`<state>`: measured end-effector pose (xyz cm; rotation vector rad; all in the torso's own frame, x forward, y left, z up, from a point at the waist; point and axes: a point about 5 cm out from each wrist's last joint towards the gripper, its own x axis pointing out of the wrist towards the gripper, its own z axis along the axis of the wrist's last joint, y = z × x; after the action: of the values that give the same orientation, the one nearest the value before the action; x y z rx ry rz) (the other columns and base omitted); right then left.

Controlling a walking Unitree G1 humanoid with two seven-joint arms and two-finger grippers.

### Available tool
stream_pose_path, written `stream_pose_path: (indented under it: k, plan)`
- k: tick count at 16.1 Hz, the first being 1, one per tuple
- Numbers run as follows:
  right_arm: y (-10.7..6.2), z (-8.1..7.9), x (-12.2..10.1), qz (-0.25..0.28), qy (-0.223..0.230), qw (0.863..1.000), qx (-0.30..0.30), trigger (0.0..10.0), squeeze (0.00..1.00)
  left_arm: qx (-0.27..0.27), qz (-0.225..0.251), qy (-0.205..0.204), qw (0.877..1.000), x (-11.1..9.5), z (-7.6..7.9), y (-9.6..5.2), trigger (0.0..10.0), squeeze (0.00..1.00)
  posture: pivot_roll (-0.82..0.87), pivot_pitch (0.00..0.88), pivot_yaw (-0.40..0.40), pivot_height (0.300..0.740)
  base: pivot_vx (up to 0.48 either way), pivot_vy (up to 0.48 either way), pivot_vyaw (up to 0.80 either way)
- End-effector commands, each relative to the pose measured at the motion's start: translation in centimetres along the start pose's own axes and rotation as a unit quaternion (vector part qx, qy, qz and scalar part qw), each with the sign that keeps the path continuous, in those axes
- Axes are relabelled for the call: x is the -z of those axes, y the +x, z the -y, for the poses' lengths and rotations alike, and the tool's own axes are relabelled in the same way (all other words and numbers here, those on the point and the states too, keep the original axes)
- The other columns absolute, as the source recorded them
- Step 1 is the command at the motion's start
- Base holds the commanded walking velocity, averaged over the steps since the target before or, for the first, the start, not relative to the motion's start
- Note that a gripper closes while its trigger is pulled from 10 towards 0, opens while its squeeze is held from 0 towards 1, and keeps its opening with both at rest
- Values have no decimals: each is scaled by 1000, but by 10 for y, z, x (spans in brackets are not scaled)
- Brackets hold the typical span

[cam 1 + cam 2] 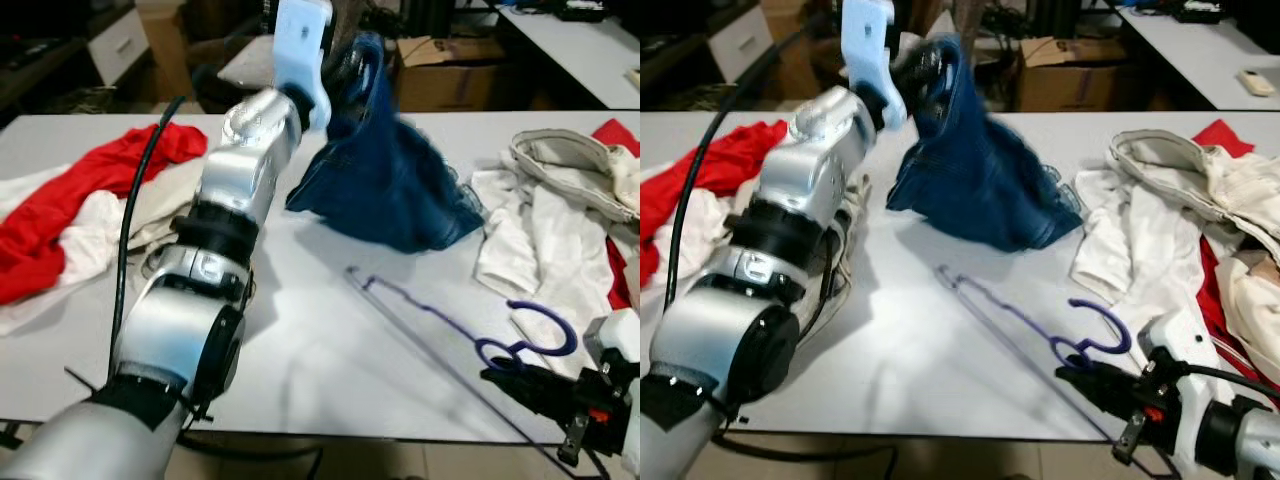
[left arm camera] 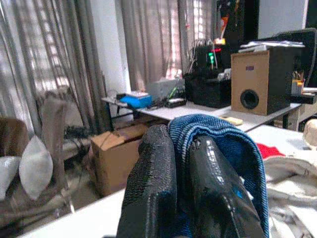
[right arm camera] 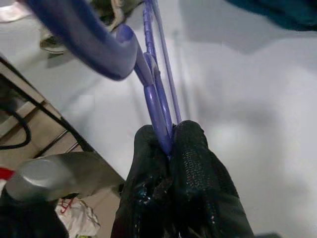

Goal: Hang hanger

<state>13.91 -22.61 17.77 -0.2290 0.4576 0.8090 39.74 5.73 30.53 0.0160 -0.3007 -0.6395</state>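
Note:
A purple wire hanger (image 1: 450,325) is held above the white table (image 1: 320,370), its hook (image 1: 540,330) at the right. My right gripper (image 1: 497,372) is shut on the hanger's neck just below the hook, seen close in the right wrist view (image 3: 168,141). My left gripper (image 1: 345,65) is raised over the table's far side and shut on a dark blue garment (image 1: 385,175), lifting its top edge while the rest hangs above the table. The blue cloth (image 2: 233,144) wraps over the black fingers (image 2: 153,183).
Red and white clothes (image 1: 70,220) lie heaped at the table's left. White and beige garments (image 1: 560,200) with a red piece (image 1: 620,135) are piled at the right. Cardboard boxes (image 1: 450,70) and another table (image 1: 580,45) stand behind.

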Motion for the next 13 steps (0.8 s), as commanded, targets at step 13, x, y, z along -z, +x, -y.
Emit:
stream_pose_path:
  k: [13]
  plan:
    - [26, 128, -34, 16, -99, 963, 250, 10000, 0, 81, 43, 26, 995, -41, -15, -25, 0, 0, -67, 0, 43, 740, 0, 0, 0]
